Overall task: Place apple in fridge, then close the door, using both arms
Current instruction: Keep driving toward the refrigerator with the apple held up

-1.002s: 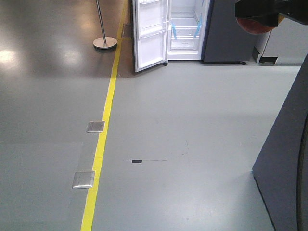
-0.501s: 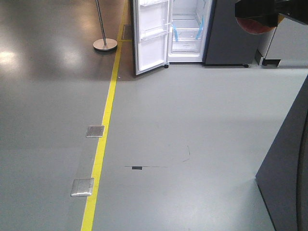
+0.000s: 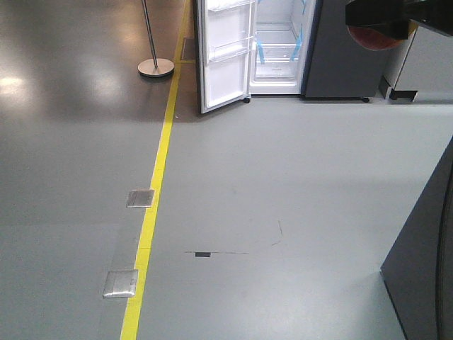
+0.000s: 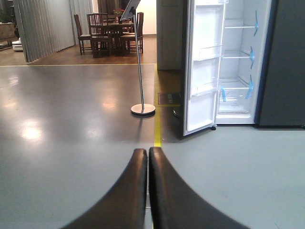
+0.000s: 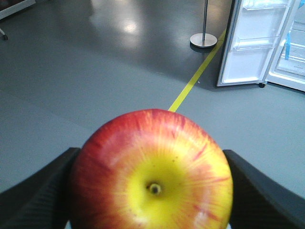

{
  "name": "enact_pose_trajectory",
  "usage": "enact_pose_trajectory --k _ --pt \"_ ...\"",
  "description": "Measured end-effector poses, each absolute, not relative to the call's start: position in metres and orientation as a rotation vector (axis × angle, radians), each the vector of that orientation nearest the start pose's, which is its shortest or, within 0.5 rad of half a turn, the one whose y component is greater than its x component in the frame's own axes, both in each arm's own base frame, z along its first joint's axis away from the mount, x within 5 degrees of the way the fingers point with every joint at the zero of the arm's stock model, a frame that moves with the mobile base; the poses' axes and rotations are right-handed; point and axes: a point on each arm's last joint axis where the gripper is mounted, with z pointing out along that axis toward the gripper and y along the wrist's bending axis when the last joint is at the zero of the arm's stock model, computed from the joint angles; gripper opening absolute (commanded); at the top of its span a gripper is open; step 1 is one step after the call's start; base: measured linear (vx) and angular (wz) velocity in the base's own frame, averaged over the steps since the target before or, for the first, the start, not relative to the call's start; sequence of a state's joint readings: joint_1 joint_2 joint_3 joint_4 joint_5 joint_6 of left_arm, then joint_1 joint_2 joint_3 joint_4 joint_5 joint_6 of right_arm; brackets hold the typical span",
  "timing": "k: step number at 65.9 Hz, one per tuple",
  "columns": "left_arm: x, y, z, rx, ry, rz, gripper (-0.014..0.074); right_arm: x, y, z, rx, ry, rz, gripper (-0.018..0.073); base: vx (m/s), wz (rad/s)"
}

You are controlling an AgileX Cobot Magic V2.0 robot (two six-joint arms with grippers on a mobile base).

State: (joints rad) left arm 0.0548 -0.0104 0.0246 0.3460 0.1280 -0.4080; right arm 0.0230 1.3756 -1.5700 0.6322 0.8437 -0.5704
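Observation:
The apple (image 5: 152,176), red with a yellow middle, fills the right wrist view, and my right gripper (image 5: 150,152) is shut on it, one black finger on each side. From the front view the apple (image 3: 376,40) hangs under the right gripper (image 3: 375,21) at the top right, high above the floor. The fridge (image 3: 277,49) stands far ahead with its white inside showing. Its door (image 3: 225,57) is swung wide open to the left. My left gripper (image 4: 147,150) is shut on nothing, pointing nearly level ahead toward the fridge (image 4: 238,71) and its door (image 4: 205,71).
A yellow floor line (image 3: 152,212) runs toward the door's left side, with two metal floor plates (image 3: 140,197) beside it. A pole on a round base (image 3: 155,66) stands left of the line. A dark grey cabinet (image 3: 347,64) adjoins the fridge; a dark panel (image 3: 425,269) stands at near right.
The floor plates and floor marks have slid down the front view and the fridge sits slightly lower and larger: the base has rolled toward it. Both grippers look unchanged.

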Motion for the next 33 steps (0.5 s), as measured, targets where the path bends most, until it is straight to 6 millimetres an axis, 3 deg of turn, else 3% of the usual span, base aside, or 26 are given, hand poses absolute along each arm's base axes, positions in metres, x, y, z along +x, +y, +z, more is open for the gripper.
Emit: enact_pose_trajectory --k 33 --pt "0.0562 0.0071 0.1945 -0.130 1.613 0.027 -0.0006 0.2902 0.0469 0.4624 -0.425 1.952 0.402 0.0122 0.08 0.01"
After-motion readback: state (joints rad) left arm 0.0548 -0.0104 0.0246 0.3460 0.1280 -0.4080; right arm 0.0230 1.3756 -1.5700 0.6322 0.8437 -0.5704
